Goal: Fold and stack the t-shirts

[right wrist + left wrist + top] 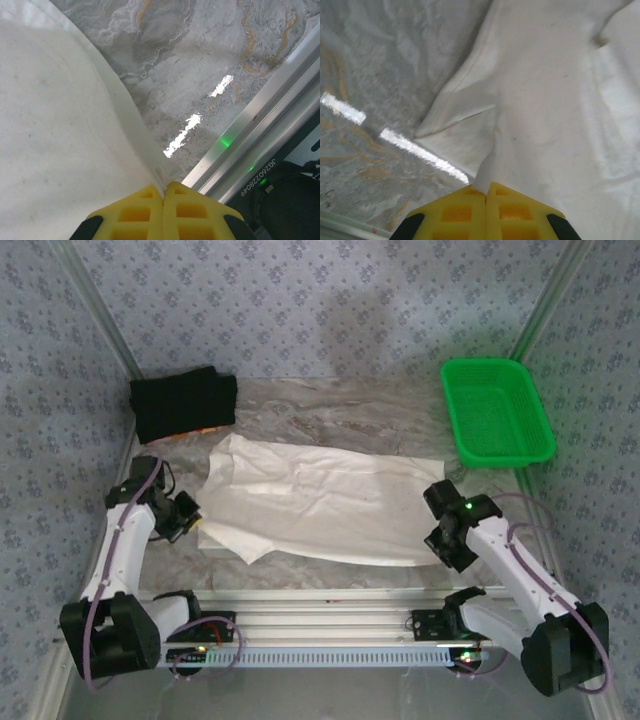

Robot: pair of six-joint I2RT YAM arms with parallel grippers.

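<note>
Yellow ribbed fingers of the left gripper [486,196] are pressed together on a small peak of cream-white cloth, and the right gripper [164,195] is likewise closed on a pinched hem. Each holds one near end of the cream t-shirt [320,505], the left by the worktop's left edge and the right by its near right corner, just inside the aluminium rail [250,125]. The shirt lies spread across the middle of the marbled worktop [340,405], its long side running left to right, rumpled, with one flap doubled over at its left end. I judge it light, limp and easily dragged: it will sag between two holds and crease wherever it bunches. Holds at hem corners or shoulder seams, kept wide apart and taut, seem best, and both present pinches look shallow, so a tug might pull them free. At the far left corner sits the black t-shirt [183,407], already a compact folded block with an orange bit [205,431] at its near edge. The green mesh basket [450,410] stands at the far right corner, well apart. Collar, sleeves and which face of the cream shirt is up are hard to make out, and the folds hide how many layers each gripper holds.
</note>
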